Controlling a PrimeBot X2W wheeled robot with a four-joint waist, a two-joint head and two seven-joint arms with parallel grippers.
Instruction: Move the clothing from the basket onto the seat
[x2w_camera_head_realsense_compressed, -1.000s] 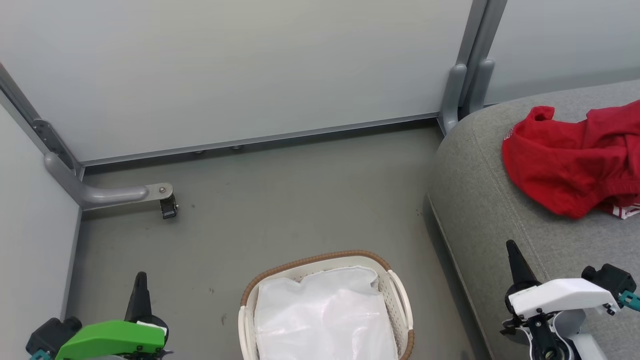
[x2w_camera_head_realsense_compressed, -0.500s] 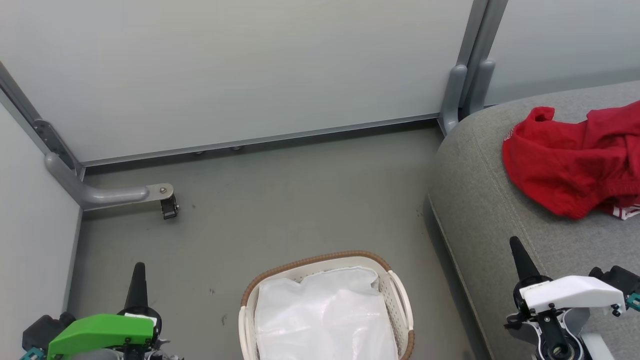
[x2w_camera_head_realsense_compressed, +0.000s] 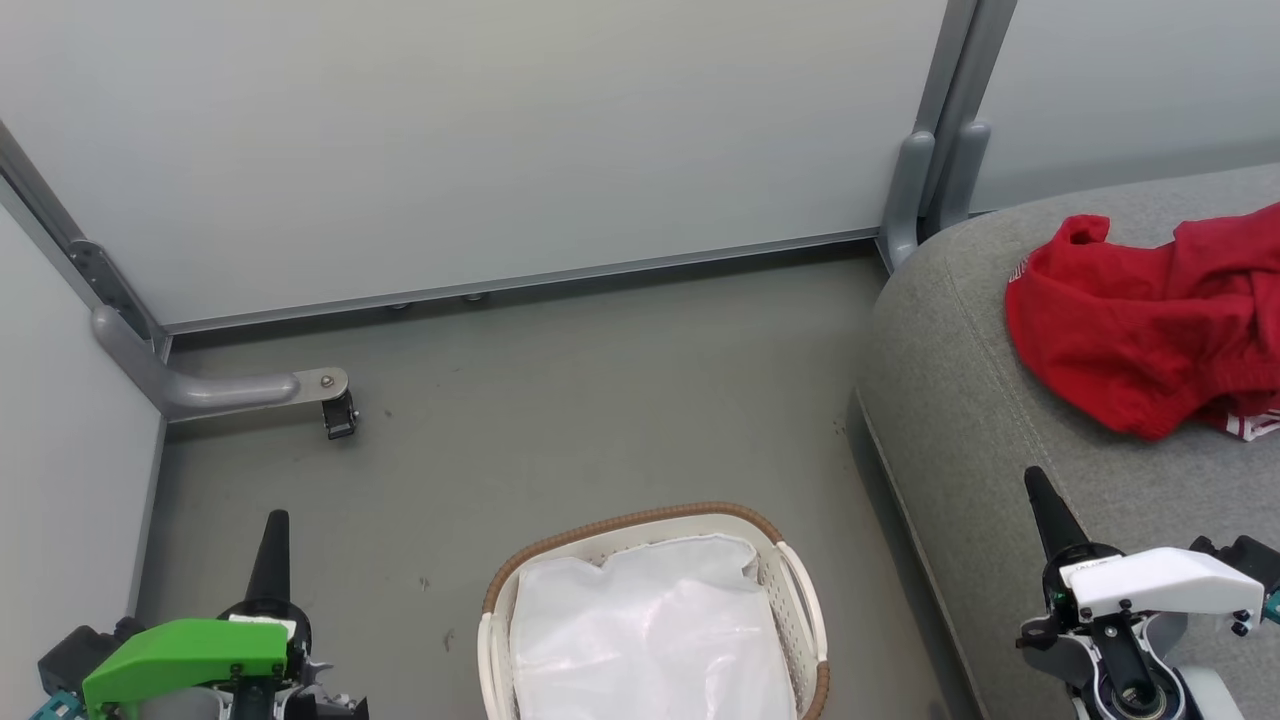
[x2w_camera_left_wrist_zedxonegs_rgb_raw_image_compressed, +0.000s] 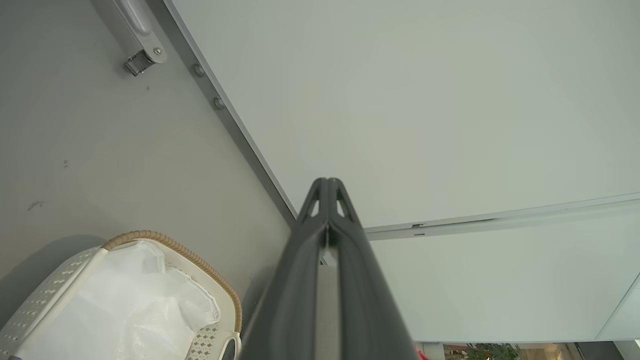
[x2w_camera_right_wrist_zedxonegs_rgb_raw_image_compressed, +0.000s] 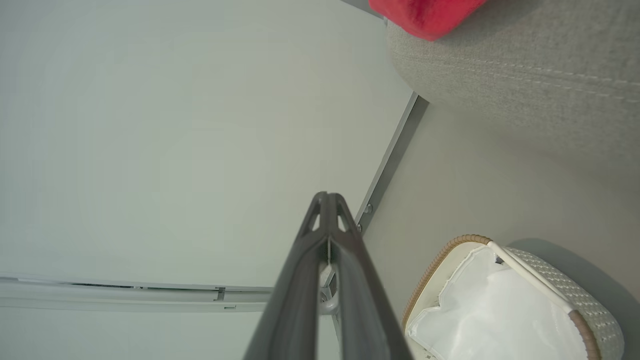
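lab booth, pale partition panels (x2w_camera_head_realsense_compressed: 480, 130)

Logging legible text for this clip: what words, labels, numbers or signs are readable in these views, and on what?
No text here can be read.
White lettering on the clothing: only a sliver shows at its edge, unreadable.
Small label on the right hand: too small to read.

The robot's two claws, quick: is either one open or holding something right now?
Left gripper: shut, fingers pressed together, holding nothing.
Right gripper: shut, fingers pressed together, holding nothing.
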